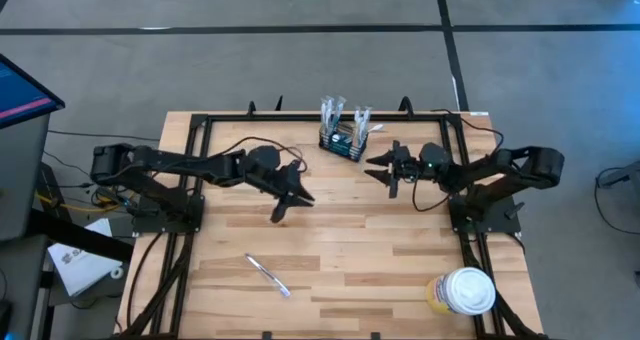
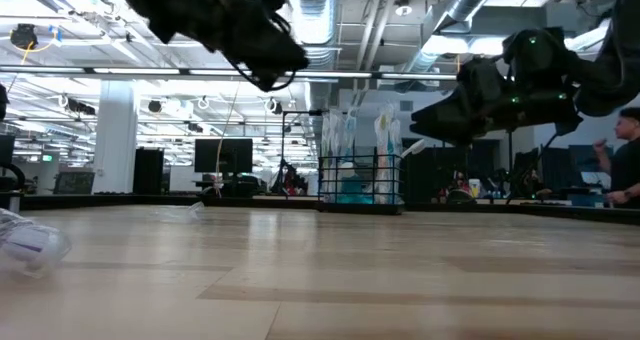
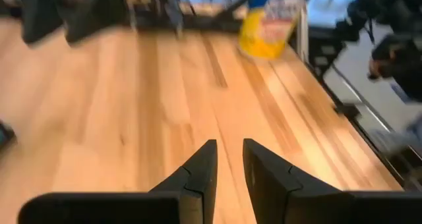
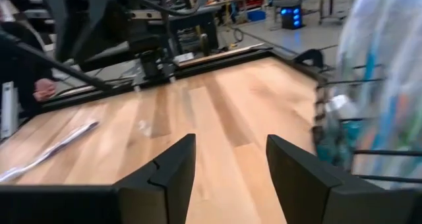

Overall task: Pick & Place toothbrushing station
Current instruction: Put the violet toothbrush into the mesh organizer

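High view: right gripper (image 1: pixel 385 169), jaws apart, empty, beside toothbrushing station (image 1: pixel 345 138); tub (image 1: pixel 462 291) near.

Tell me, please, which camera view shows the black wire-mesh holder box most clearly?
The high view: the black wire-mesh holder box appears whole, at the table's far edge, close to the right gripper. The low view shows its side, far off. The right wrist view catches only a blurred part. The left wrist view shows only a small corner.

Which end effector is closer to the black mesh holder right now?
Right. The right end effector hangs just beside the black mesh holder, empty. The left end effector hangs farther off, over mid-table, also empty.
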`<state>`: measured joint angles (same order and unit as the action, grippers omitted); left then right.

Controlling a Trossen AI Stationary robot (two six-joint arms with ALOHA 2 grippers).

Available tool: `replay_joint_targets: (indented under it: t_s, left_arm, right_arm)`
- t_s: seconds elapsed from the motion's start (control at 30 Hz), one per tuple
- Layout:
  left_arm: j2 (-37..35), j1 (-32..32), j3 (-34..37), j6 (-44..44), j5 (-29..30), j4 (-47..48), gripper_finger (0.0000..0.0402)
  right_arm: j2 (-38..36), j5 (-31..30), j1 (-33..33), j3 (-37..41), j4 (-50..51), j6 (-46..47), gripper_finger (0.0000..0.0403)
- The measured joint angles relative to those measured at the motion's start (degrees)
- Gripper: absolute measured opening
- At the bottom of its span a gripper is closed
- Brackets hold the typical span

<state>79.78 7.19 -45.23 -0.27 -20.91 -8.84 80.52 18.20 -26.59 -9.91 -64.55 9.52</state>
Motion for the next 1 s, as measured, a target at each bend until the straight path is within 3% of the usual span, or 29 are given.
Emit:
replay_joint_targets:
  t_s: [0.27,0.6,0.87,1.0]
  left_arm:
    - [-4.7,-6.1,0.0,0.0,0.0,17.7,0.0067]
    - [-3.8,-17.9,0.0,-0.4,0.6,20.4,0.0067]
    - [-2.5,-26.4,1.3,-3.5,10.2,20.1,0.0067]
    - [-2.1,-29.5,4.5,-6.9,12.2,20.4,0.0067]
  right_arm:
    - [0.9,0.0,5.8,-0.5,1.5,0.6,0.0166]
    - [0.9,-0.2,9.8,-4.0,6.9,0.6,0.0155]
    - [0.9,-0.2,9.8,-4.8,8.8,0.6,0.0146]
    - [0.9,-0.2,10.1,-4.8,8.9,0.6,0.0142]
